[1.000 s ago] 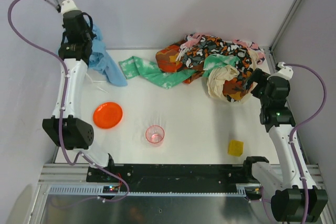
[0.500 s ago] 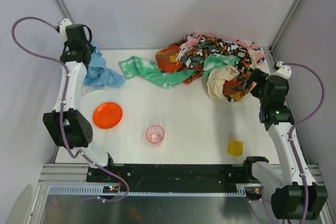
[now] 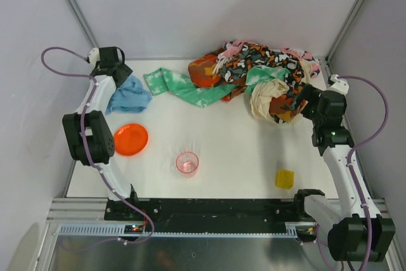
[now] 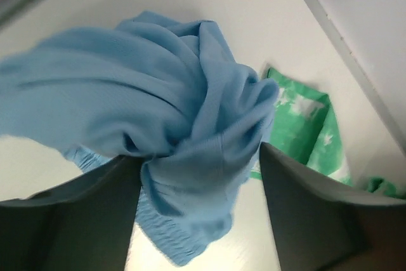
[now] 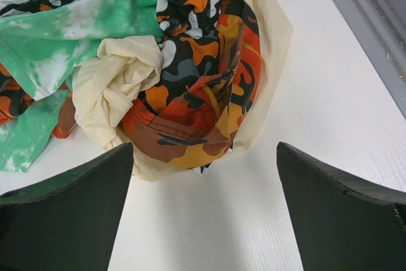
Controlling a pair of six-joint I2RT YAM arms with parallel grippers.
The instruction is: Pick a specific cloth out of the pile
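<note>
The light blue cloth (image 3: 130, 94) lies crumpled on the table at the back left, apart from the pile (image 3: 254, 71) of orange-black prints, cream and green pieces at the back right. My left gripper (image 3: 119, 73) sits just over the cloth's back edge. In the left wrist view its jaws stand wide apart, open, with the bunched cloth (image 4: 158, 106) loose between the fingers (image 4: 317, 214). My right gripper (image 3: 303, 103) hovers open at the pile's near right side. In the right wrist view the pile (image 5: 190, 93) lies ahead of the open gripper (image 5: 203, 207), with bare table between its fingers.
A green cloth with white blotches (image 3: 184, 87) stretches from the pile toward the blue cloth. An orange plate (image 3: 130, 139), a pink cup (image 3: 187, 162) and a yellow block (image 3: 285, 178) stand nearer the front. Walls close off the back and both sides.
My left gripper came down from high at the back left with the blue cloth. Its jaws opened, and the cloth now rests on the table. The right arm barely moved.
</note>
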